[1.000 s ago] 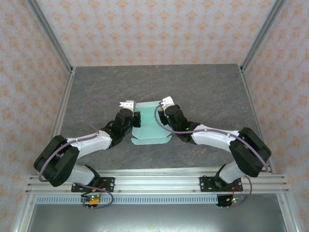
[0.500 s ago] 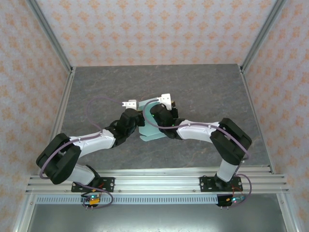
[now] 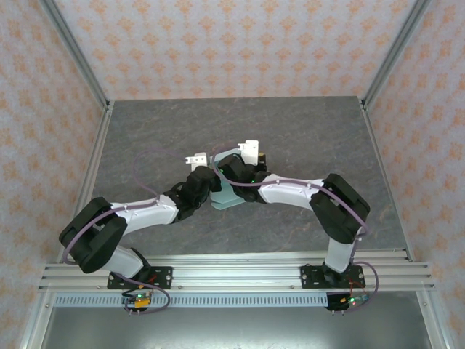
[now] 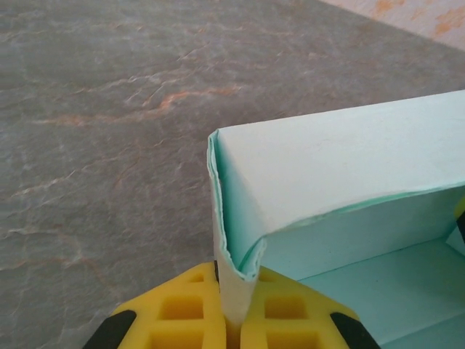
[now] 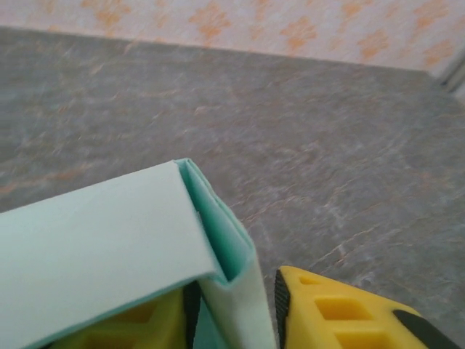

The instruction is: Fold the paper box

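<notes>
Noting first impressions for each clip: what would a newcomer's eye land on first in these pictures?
First, the mint paper box, partly folded, at the middle of the grey table, with both arms bent inward to meet over it. In the left wrist view the left pincer is shut on a curled edge of the card. In the right wrist view a folded corner stands between the yellow fingers of the right pincer.
</notes>
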